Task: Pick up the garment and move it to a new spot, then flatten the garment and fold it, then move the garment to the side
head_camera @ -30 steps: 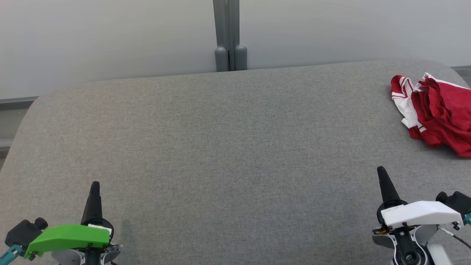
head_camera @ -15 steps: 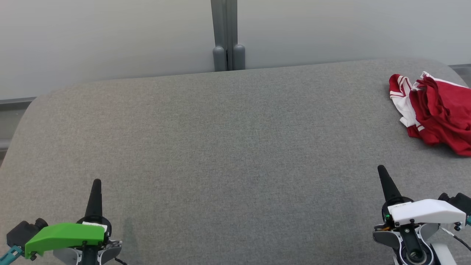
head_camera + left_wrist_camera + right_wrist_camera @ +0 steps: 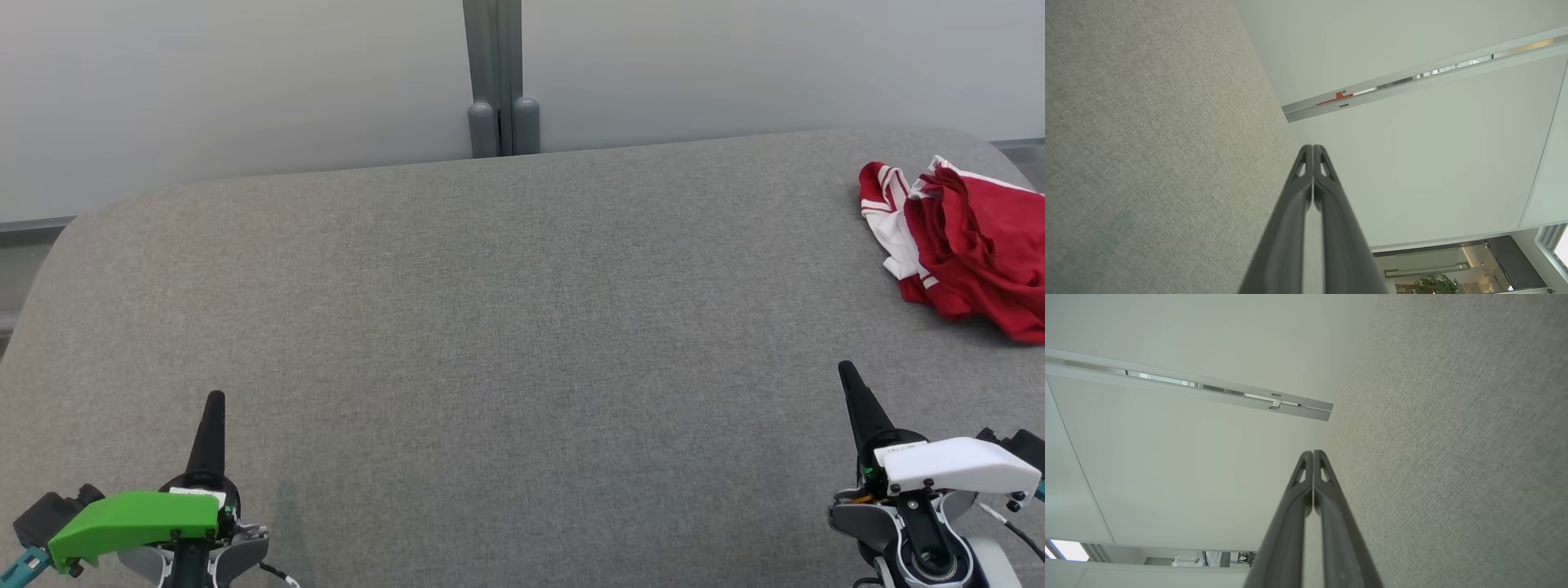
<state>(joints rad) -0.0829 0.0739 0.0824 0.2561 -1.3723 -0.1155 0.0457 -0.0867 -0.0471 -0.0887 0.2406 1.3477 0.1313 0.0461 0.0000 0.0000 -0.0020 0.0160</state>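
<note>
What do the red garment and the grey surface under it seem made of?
The red garment: soft thin fabric, perhaps a jersey knit, matte; it lies crumpled in loose folds, with white striped trim. The grey surface: woven cloth covering, matte; a fine weave shows in the wrist views, and its rounded corners hint at padding.

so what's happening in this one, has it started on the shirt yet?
Not yet. The crumpled red and white garment lies untouched at the far right of the grey table. The left gripper and right gripper sit near the front edge at either side, both shut and empty, well short of the garment. The right one is nearer to it.
</note>
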